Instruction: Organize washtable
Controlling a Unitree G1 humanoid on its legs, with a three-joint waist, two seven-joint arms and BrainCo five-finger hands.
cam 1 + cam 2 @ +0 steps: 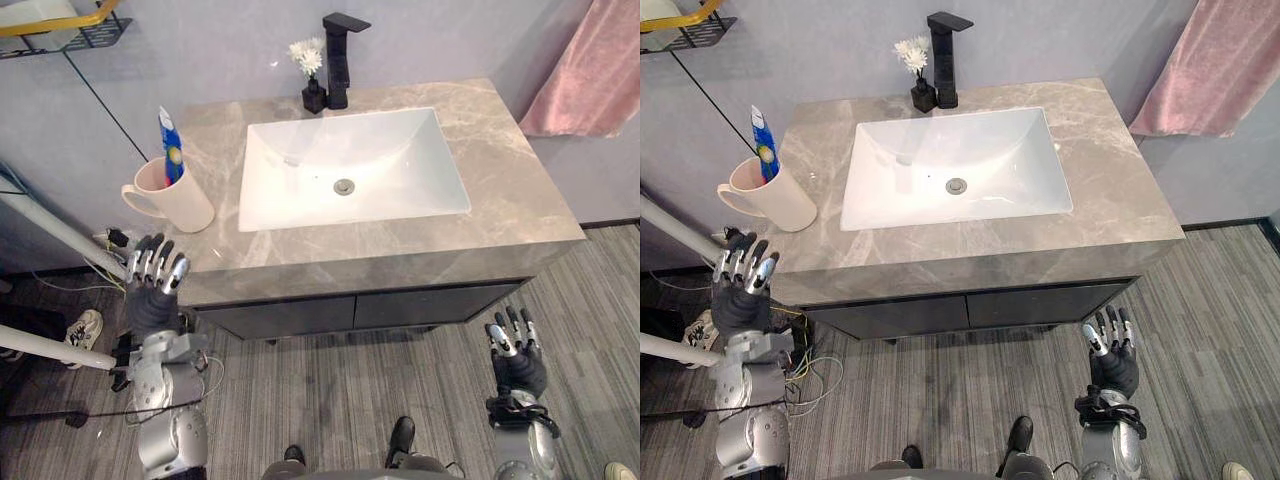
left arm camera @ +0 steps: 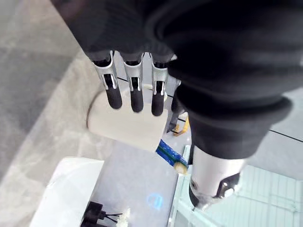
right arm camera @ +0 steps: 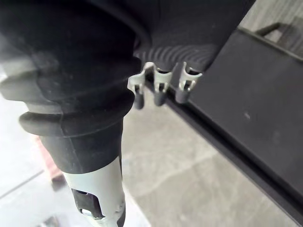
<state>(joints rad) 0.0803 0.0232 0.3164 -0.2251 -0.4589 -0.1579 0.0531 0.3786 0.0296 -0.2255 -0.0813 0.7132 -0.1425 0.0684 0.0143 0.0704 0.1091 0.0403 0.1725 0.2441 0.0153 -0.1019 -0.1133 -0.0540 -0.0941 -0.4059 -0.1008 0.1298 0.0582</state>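
Mug (toothpaste tube inside) stands on the worktop just beyond the straight-fingered, empty left hand; the right hand is low, likewise open-fingered.

Legible text: none can be read.
Toothpaste tube: blue, with red and white printed patches near its top; the print is too small to make out. The tube stands upright in the mug.
Toothpaste tube, left wrist view: blue surface with green and pale marks, too blurred to read as letters.
Mug: plain cream wall with no mark that can be read. It stands on the bench.
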